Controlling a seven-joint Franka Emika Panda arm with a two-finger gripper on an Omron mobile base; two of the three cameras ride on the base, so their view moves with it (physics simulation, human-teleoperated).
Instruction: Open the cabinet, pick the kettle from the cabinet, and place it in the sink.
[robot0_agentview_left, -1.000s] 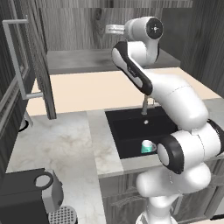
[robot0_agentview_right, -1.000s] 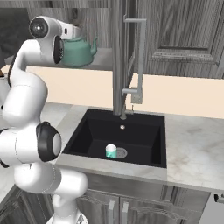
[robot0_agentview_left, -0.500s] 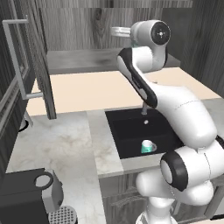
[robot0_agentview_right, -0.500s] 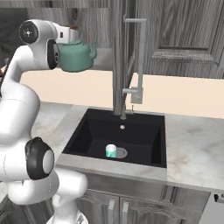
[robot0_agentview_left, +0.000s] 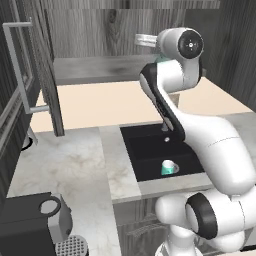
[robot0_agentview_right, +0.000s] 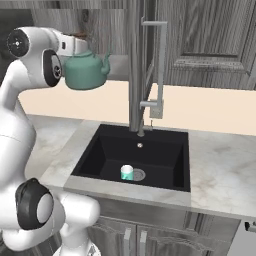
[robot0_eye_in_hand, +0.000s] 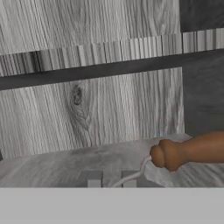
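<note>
Carry step: jaws closed on thin wire bail beside brown wooden handle (robot0_eye_in_hand: 192, 151) of teal round kettle (robot0_agentview_right: 86, 71), held high (cabinet already open). Next: swing right, lower into black rectangular sink (robot0_agentview_right: 95, 159).

Kettle (robot0_agentview_right: 86, 71): teal-green, rounded, short spout pointing toward the faucet (robot0_agentview_right: 150, 75), brown wooden handle (robot0_eye_in_hand: 192, 151) on thin wire bail. Upright, lifted in the air at the robot's wrist, above the beige worktop (robot0_agentview_right: 210, 107), left of the sink in the right base view, not over the basin. Cabinet (robot0_agentview_left: 100, 37): dark grey wood-grain, left door (robot0_agentview_left: 32, 75) swung open with pale bar handle (robot0_agentview_left: 20, 55), inner shelf bare grey. Sink (robot0_agentview_right: 137, 155): black rectangular basin set in marble worktop, small drain, tall slim grey faucet at back edge.
</note>
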